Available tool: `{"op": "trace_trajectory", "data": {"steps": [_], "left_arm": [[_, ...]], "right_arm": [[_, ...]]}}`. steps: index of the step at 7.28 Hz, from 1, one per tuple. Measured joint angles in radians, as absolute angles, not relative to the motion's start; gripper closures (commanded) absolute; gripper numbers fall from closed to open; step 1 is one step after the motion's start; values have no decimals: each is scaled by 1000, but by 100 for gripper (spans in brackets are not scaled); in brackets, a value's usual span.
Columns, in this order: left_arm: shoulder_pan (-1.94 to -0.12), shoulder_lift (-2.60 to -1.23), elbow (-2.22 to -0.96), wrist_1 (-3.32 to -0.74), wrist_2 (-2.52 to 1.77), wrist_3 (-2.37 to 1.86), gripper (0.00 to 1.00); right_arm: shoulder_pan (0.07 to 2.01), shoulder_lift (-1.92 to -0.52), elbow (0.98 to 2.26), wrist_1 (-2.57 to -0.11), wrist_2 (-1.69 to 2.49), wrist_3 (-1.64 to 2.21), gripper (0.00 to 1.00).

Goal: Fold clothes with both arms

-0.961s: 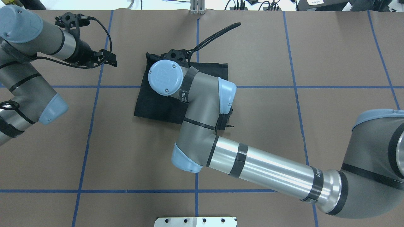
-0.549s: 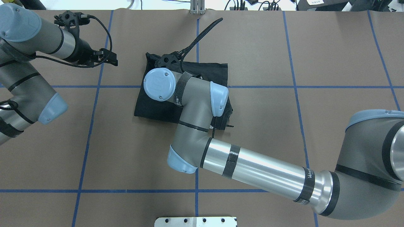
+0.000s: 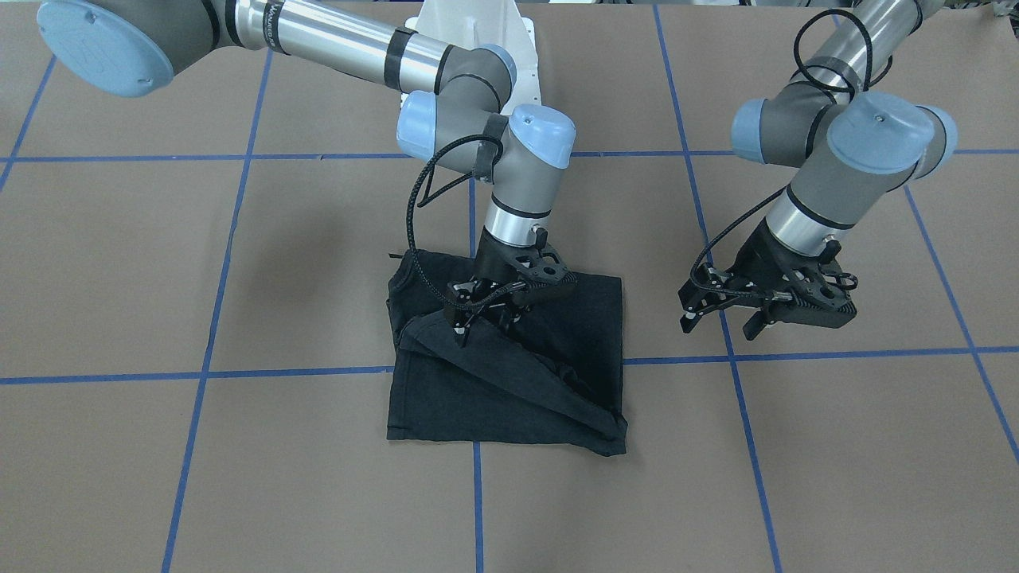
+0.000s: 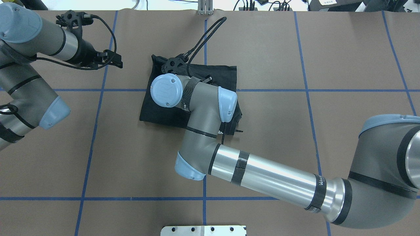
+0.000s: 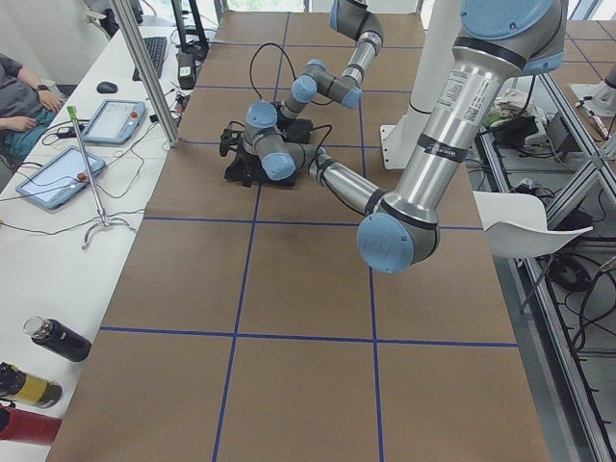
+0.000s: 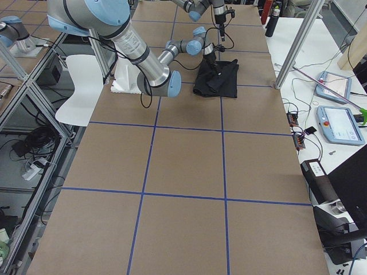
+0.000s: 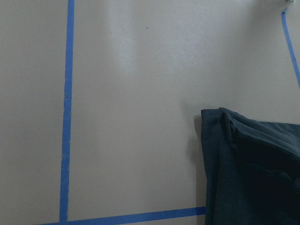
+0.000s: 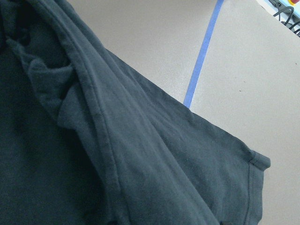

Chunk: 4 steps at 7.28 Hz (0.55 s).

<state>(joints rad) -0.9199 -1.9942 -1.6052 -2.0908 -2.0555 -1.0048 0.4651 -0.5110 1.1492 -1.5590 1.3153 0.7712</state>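
The black T-shirt [image 3: 509, 398] lies folded into a rough square at the table's middle, also seen from above [image 4: 154, 108]. A diagonal ridge of cloth rises from its corner toward my right gripper [image 3: 484, 322], which stands over the shirt and is closing on that raised fold. The right wrist view is filled with the lifted hem of the shirt [image 8: 140, 154]. From overhead the right wrist hides its own fingers. My left gripper [image 3: 720, 325] hovers open and holds nothing, off to the shirt's side above bare table [image 4: 116, 61]. Its wrist view catches only one corner of the shirt [image 7: 253, 168].
Blue tape lines [image 4: 95, 131] grid the brown table cover. The white pedestal base [image 3: 478, 40] stands at the robot's edge. Beyond the far edge is a bench with tablets [image 5: 58, 173], a person's arm [image 5: 19, 120] and bottles [image 5: 58, 339].
My right wrist has shifted slightly toward the robot and to the left over the shirt, mostly in the first half second. The left arm has barely moved.
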Motion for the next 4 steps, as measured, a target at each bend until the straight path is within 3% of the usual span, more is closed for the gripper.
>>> {"op": "trace_trajectory", "data": {"steps": [4], "left_arm": [[-924, -1969, -1649, -2081, -2057, -1005, 0]], "right_arm": [[560, -514, 1064, -1441, 1296, 683, 28]]}}
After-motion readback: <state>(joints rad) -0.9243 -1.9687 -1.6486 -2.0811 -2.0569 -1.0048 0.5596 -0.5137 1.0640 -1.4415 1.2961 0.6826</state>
